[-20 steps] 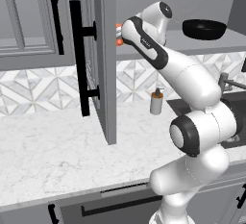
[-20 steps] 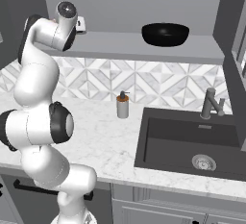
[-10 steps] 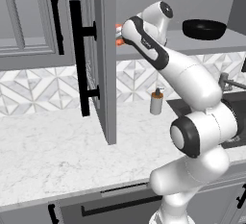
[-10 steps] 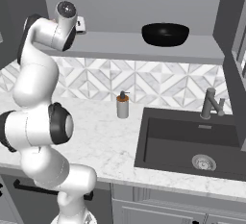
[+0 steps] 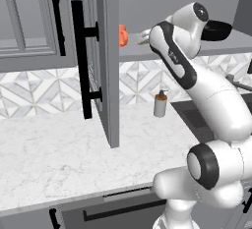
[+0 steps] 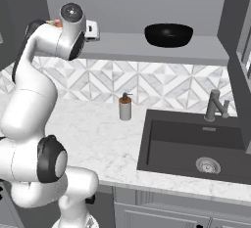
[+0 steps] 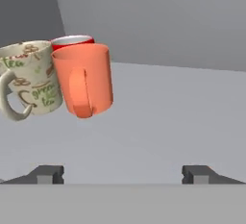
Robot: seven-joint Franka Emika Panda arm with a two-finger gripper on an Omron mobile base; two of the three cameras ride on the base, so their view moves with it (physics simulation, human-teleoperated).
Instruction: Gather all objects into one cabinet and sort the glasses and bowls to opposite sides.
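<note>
Upper shelf: the plain grey cabinet shelf (image 7: pixel 182 112) runs across the middle of the hand view and along the upper half of both base views; every task thing in view stands on it.
Cabinet door: the flat grey door (image 5: pixel 109 61) with its long black vertical bar handle (image 5: pixel 78 58) stands open at the left of the left base view, just left of the cups.
Black bowl: the wide shallow black bowl (image 6: pixel 168 34) sits at the upper centre of the right base view, well apart from the cups, toward the shelf's far end.
Cup cluster: upper left of the hand view: the orange handled cup (image 7: pixel 84 80) in front, the beige printed mug (image 7: pixel 30 79) touching its left side, the red mug (image 7: pixel 72 40) behind both.
Gripper: the two-finger gripper (image 7: pixel 123 174) has its fingers spread wide with nothing between them; the orange cup lies up and to the left of its centre line, apart from both tips.
Coming move (judgement): glasses look grouped at one end, so the next turns on the bowls; the red bowl I cannot find.
Bystander: the white soap dispenser (image 6: pixel 125 107) stands on the counter below.
</note>
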